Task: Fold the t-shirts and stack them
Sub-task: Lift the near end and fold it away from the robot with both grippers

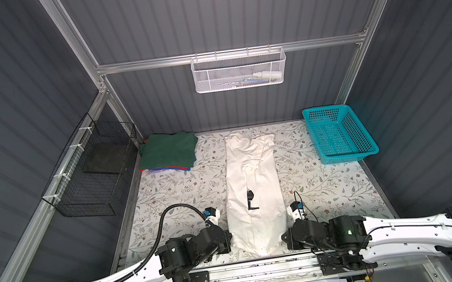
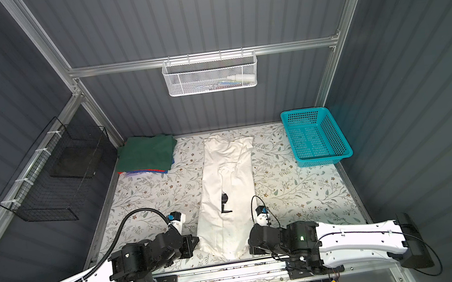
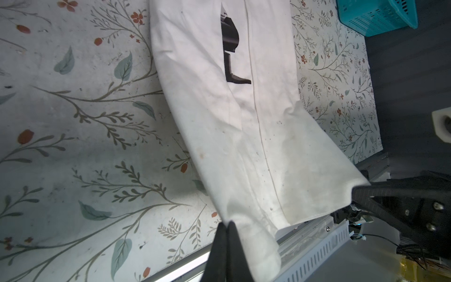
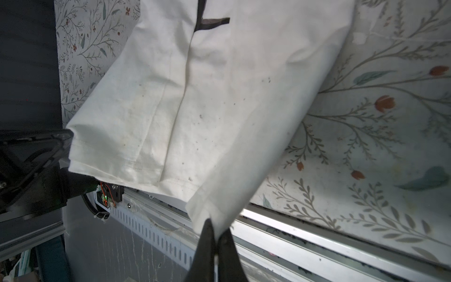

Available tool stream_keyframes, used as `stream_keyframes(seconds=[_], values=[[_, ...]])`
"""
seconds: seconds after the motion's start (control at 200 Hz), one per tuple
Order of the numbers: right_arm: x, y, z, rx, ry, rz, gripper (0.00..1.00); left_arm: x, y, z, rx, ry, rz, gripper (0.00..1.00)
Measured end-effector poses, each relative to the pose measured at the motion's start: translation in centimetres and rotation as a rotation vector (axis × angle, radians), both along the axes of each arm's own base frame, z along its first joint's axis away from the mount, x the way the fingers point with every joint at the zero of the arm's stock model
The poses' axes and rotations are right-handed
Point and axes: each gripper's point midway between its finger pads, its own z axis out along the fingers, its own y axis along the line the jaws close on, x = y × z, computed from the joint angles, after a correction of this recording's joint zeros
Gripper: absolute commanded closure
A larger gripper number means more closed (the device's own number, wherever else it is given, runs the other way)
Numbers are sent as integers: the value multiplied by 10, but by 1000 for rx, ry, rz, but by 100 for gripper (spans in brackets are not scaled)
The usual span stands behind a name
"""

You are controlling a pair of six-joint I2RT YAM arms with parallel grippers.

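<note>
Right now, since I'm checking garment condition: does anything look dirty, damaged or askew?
Yes: the white t-shirt carries dark specks and yellowish stains near its hem, whose corners the left gripper and right gripper pinch. Nothing else stands out.

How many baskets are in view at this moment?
3: a teal basket at the table's far right corner, a white mesh basket hanging on the back rail, and a black wire basket on the left side rail.

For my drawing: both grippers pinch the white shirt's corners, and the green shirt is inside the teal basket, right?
No: the green shirt tops the folded pile at far left, away from the teal basket, as both top views show. The rest holds.
</note>
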Motion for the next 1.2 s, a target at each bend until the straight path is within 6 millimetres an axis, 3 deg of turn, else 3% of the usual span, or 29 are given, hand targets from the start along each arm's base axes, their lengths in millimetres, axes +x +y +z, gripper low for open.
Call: stream_keyframes(seconds=[0.21, 0.405, 0.69, 0.991, 1.196], values=[[20, -9, 10, 27, -41, -80, 100, 12, 4, 4, 38, -50, 46, 100], [43, -22, 9, 16, -46, -157, 100, 25, 0, 26, 42, -112, 82, 100], [61, -27, 14, 17, -36, -175, 100, 41, -3, 48, 82, -174, 112, 100], [82, -26, 13, 7, -24, -174, 100, 77, 9, 44, 89, -126, 192, 100], [100, -30, 6, -22, 0, -188, 100, 107, 5, 22, 111, -32, 197, 100]])
